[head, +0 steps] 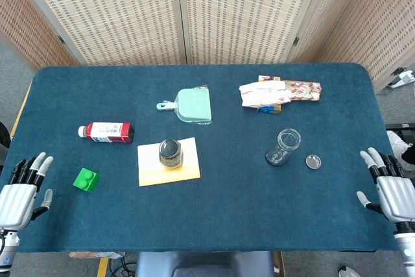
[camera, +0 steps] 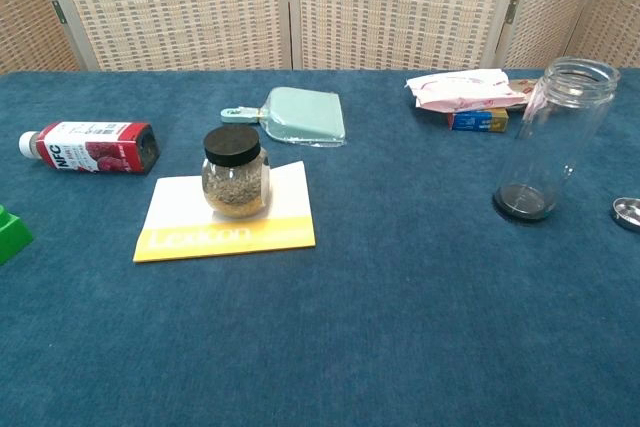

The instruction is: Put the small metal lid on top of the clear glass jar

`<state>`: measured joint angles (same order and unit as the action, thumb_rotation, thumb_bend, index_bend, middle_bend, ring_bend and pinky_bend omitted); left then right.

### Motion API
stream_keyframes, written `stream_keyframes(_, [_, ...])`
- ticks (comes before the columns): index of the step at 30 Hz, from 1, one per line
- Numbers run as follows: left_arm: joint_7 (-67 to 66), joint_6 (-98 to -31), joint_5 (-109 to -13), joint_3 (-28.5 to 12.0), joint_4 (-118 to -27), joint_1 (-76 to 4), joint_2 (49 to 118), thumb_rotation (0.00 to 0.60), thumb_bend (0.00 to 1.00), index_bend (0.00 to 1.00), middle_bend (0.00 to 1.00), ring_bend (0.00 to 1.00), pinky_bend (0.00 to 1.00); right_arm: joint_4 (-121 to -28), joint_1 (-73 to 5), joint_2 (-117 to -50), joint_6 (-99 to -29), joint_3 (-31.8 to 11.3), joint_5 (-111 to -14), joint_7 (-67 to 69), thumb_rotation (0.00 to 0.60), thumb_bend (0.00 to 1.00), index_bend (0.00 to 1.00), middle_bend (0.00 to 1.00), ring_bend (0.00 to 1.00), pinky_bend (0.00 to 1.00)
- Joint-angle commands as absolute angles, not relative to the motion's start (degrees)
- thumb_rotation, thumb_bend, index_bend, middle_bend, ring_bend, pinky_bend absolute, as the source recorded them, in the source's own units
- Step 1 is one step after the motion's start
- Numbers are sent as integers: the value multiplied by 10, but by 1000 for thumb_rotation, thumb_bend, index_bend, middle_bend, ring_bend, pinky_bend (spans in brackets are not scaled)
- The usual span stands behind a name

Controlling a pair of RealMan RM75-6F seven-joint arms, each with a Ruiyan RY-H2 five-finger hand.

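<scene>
1. The clear glass jar (head: 283, 147) stands upright and open-mouthed in the right half of the bench (head: 214, 218), nearer the front edge than the back; its threaded rim and dark base show plainly in the chest view (camera: 552, 137).
2. The small metal lid (head: 313, 161) lies flat just beside the jar, on the side toward the bench's right edge, not touching it; the chest view catches only its edge (camera: 628, 212).
3. My right hand (head: 391, 189) hovers at the front right corner, fingers spread apart, holding nothing, apart from the lid.
4. My left hand (head: 19, 189) hovers at the front left corner, likewise spread and holding nothing, near a green block (head: 85, 179).
5. Bare blue cloth runs between my right hand and the lid, and along the whole front edge.
6. A dark-lidded jar (head: 170, 152) on a yellow card (head: 168, 162) sits left of centre, well apart from the glass jar.
7. Snack packets (head: 275, 93) lie toward the back edge, behind the jar.
</scene>
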<state>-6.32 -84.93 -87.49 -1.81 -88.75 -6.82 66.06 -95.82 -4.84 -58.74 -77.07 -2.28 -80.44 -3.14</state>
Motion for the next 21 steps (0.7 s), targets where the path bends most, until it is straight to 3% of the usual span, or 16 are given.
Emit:
stream_keyframes(1, [-62, -850, -874, -19, -888, -68, 660, 600, 495, 0, 0, 0, 20, -957, -50, -588, -768, -23, -802, -33, 600, 299, 0, 0, 0, 0])
stream_keyframes(10, [-58, -859, -878, -20, -889, -65, 657, 600, 495, 0, 0, 0, 20, -958, -60, -588, -744, -23, -792, -27, 600, 299, 0, 0, 0, 0])
stream_keyframes(21, [-54, -862, -874, -23, -889, -63, 656, 600, 495, 0, 0, 0, 20, -965, -97, -551, -654, -16, -780, 17, 600, 299, 21, 0, 0, 0])
